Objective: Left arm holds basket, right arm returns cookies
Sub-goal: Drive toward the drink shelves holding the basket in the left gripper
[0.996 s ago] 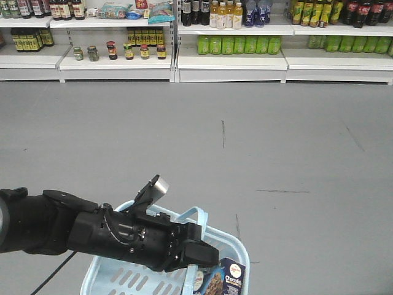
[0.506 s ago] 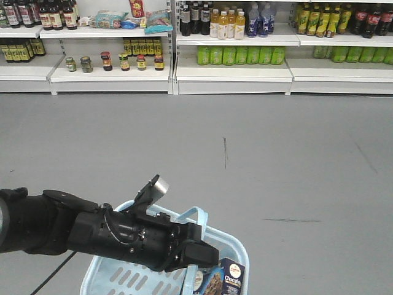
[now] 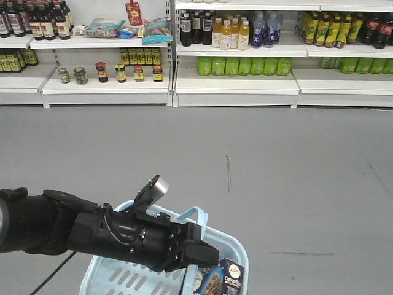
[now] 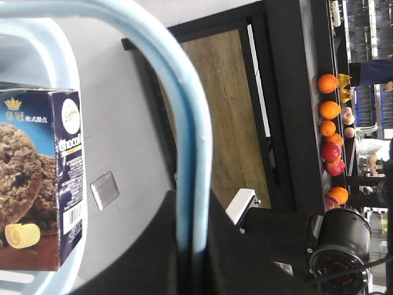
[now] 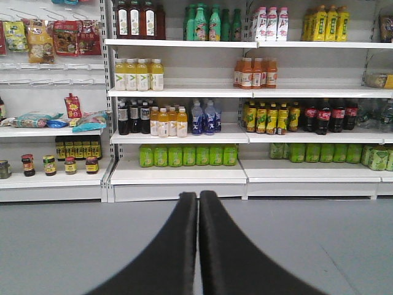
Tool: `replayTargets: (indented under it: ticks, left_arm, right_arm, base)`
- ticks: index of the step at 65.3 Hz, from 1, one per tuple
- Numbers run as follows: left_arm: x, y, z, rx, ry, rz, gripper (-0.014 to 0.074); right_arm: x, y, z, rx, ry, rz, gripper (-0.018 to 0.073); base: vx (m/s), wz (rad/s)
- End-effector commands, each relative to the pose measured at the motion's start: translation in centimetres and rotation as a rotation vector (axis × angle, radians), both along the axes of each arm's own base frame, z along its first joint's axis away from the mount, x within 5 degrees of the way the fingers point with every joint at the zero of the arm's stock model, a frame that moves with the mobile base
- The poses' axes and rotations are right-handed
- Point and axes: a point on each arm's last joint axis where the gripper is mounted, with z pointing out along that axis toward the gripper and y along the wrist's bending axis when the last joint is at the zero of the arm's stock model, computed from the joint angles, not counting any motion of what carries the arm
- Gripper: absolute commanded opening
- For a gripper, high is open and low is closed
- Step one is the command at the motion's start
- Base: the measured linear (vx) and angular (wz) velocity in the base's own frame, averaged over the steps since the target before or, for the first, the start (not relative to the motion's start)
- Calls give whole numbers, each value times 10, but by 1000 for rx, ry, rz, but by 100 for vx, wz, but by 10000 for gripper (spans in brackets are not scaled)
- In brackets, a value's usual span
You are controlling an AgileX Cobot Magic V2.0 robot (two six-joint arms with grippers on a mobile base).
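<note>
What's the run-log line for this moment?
left end effector: shut on basket | right end effector: shut, empty, facing shelves | cookies: in basket

The shelves (image 3: 233,92) now sit lower in the front view and look slightly larger — the row of green bottles (image 3: 245,66) has spread wider. The dark floor scuff (image 3: 301,253) has slid from mid-floor down toward the bottom edge.

Front, right-wrist views share shelves (image 3: 233,83) — left-wrist hugs basket (image 4: 184,123).
</note>
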Motion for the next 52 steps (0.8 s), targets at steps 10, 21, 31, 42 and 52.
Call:
replayTargets:
  ticks: [10, 21, 31, 42, 52]
  left_arm:
    - [-1, -5, 26, -115, -29, -12, -6]
    - [-1, -5, 26, -115, -29, -12, -6]
    - [-1, -5, 26, -115, -29, -12, -6]
    - [-1, -5, 26, -115, -29, -12, -6]
    - [-1, -5, 26, -115, -29, -11, -6]
  right_arm:
    - [-1, 0, 7, -22, -83, -7, -8]
    - [-1, 0, 8, -22, -83, -7, -8]
    - [-1, 0, 8, -22, -83, -7, -8]
    - [-1, 0, 8, -22, -83, -7, -8]
    - [-1, 0, 8, -22, -83, -7, -8]
  base:
    - [35, -7]
    - [35, -8]
    - [36, -7]
    - [36, -3]
    - [36, 1]
